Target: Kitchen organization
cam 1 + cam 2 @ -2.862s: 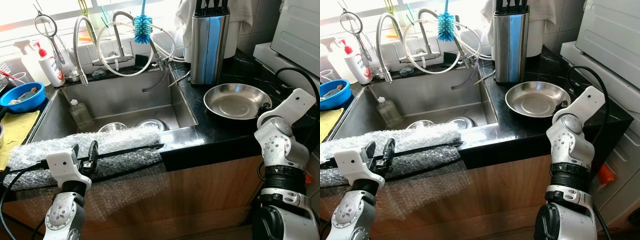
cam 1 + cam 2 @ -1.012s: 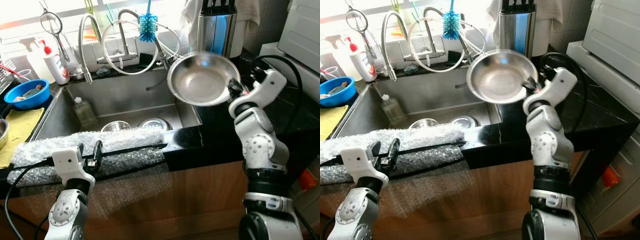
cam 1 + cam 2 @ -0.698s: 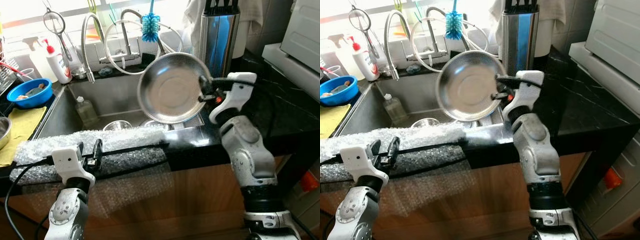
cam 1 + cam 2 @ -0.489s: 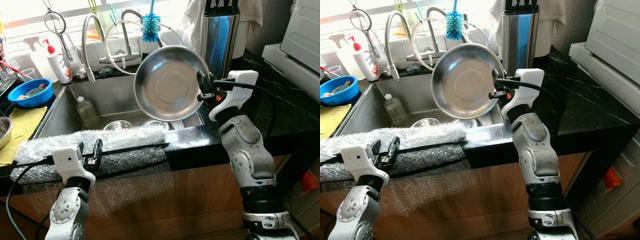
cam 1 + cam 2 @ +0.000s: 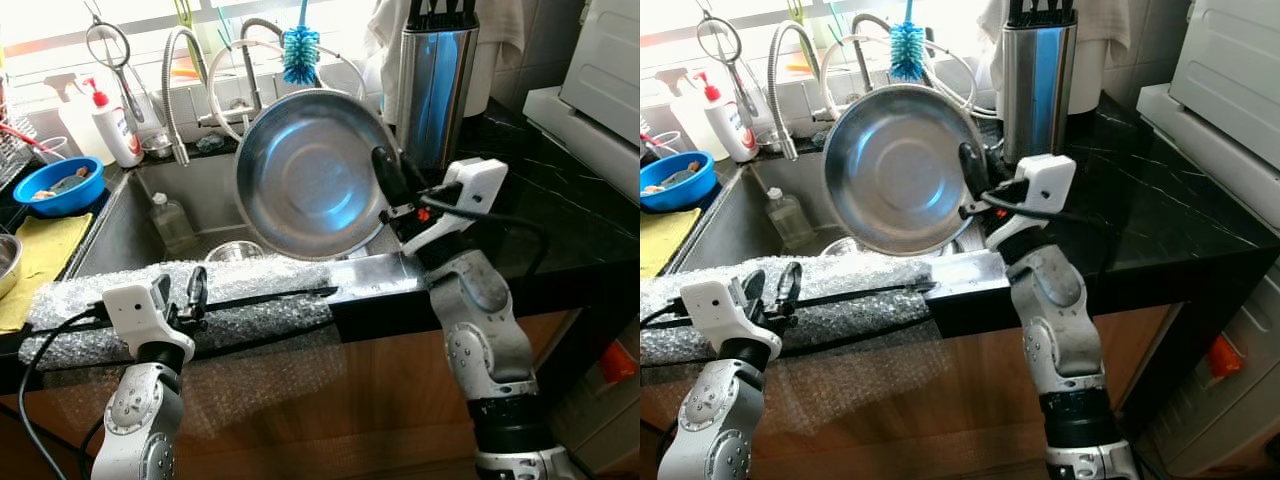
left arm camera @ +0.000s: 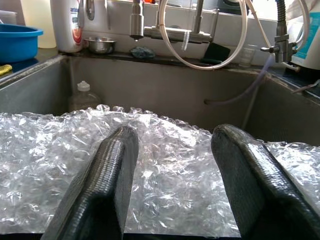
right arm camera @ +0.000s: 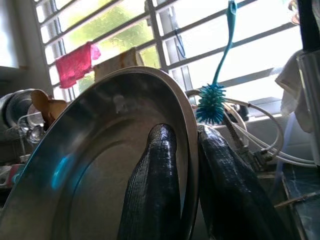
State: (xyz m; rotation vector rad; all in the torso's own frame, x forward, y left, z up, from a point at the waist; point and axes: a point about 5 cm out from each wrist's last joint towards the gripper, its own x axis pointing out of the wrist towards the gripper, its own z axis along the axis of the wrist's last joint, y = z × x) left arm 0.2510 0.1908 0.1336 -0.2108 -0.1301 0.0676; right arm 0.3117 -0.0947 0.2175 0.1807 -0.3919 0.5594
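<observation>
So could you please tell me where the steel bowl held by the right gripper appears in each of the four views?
Left eye view: steel bowl upper centre, tilted above the sink.
Right eye view: centre-left.
Left wrist view: not in it.
Right wrist view: close up, rim pinched by the right gripper.
Shared landmark: blue bottle brush.

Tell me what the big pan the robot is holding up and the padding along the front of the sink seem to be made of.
The pan, pinched at its rim by the right claw, looks like polished stainless steel: silvery with bluish reflections. The padding looks like clear plastic bubble wrap: its crinkled, glossy bubbles show behind the left claw.
</observation>
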